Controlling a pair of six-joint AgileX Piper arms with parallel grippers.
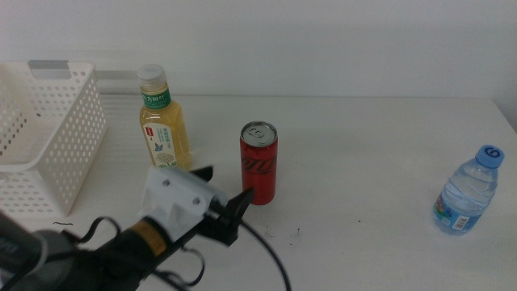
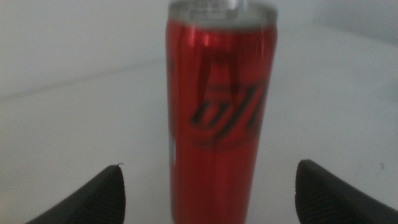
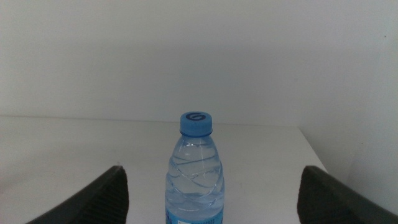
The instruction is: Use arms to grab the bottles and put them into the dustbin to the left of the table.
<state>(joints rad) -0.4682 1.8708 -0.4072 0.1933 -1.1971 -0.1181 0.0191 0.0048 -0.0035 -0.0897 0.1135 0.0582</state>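
The left arm reaches in from the near left corner of the worktop (image 1: 363,145), its white housing and black cable low over the surface. The left gripper (image 1: 224,196) points up and to the right toward the slim red can (image 1: 259,162). Its two dark jaws are spread wide apart. In the middle view one jaw tip lies just beside the can's lower left side, and the other tip sits just right of the yellow tea bottle's base. In the left wrist view the can (image 2: 217,112) stands upright and centred between the two jaws, close ahead, with a gap on each side; nothing is gripped.

The yellow tea bottle (image 1: 162,121), with white cap and green label, stands upright just left of and a little farther back than the can, near the arm's path. The white dustbin (image 1: 48,137), a perforated basket with a grey bar at its far rim, sits at the left edge of the worktop, near the tea bottle.

The right gripper (image 3: 211,186) is out of the middle view. Its wrist view shows both jaws held wide apart, with the small clear water bottle (image 3: 194,171) upright between and beyond them, not held. In the middle view this blue-capped bottle (image 1: 470,191) stands near the right edge, well apart from the can.
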